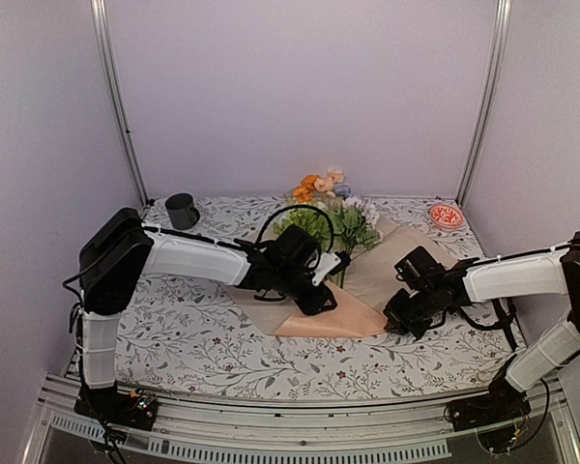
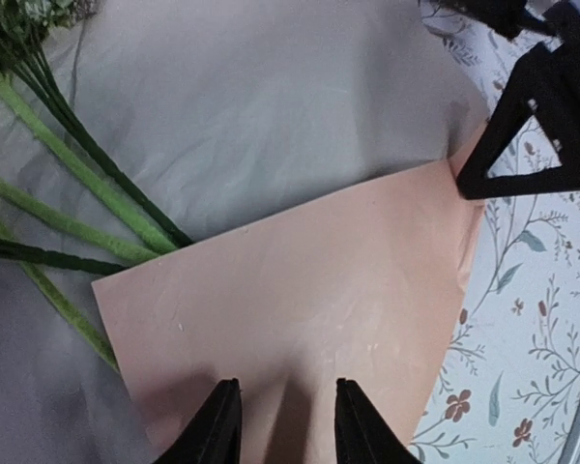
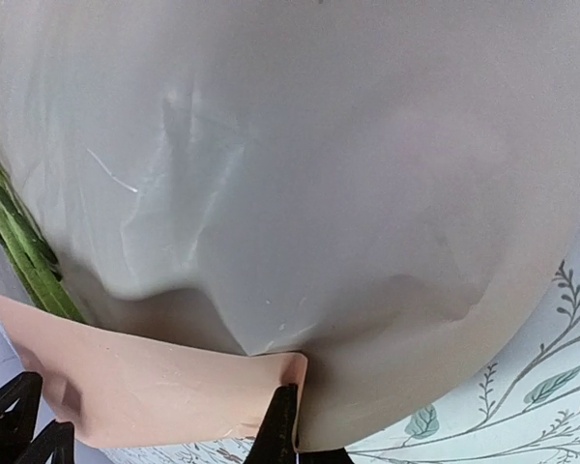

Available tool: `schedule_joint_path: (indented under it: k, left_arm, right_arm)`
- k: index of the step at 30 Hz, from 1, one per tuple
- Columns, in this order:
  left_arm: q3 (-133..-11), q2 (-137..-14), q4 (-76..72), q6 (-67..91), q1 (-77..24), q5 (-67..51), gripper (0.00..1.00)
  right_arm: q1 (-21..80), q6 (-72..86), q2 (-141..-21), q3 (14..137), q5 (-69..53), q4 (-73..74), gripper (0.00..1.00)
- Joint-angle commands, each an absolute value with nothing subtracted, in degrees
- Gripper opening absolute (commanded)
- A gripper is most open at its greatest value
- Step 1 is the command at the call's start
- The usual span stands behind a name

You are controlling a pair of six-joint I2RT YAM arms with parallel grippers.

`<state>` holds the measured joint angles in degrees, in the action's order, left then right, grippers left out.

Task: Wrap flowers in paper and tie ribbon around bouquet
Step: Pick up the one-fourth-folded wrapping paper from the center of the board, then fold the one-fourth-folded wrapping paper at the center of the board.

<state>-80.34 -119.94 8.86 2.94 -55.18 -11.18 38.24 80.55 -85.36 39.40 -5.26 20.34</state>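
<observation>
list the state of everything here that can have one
paper, spread under the flowers, near corner folded over
flowers, lying on the paper, unwrapped
left gripper, open over the fold
right gripper, shut on the paper's edge
mug, upright

The top external view sits high at the 6 o'clock edge, looking down toward 12 o'clock across the table [image 1: 203, 358]. Both wrist views look closely down on the paper [image 2: 300, 309], the right one nearest. All three share the paper and the flowers [image 2: 87, 184], seen as stems. The left wrist view catches the right end effector [image 2: 464, 182] at 2 o'clock.
</observation>
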Motion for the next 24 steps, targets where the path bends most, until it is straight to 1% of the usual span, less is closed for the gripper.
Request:
schedule_joint_path:
  k: [1, 10, 15, 24]
  left_arm:
    - [-82.3, -119.3, 7.5, 3.1, -56.4, -13.2, 0.35]
    - [-86.8, -128.5, 11.1, 1.7, -55.4, -12.8, 0.33]
    - [-86.6, -129.5, 11.2, 1.7, -54.8, -12.9, 0.33]
    - [-84.9, -130.3, 10.3, 2.8, -53.6, -14.3, 0.32]
  right_arm:
    - [38.7, 78.3, -86.0, 42.3, -2.5, 22.3, 0.00]
    - [40.7, 72.0, -86.6, 47.5, 0.8, 25.9, 0.00]
    - [42.4, 66.8, -87.5, 50.0, 2.4, 26.2, 0.00]
    - [48.6, 52.7, -93.1, 61.0, 9.4, 33.8, 0.00]
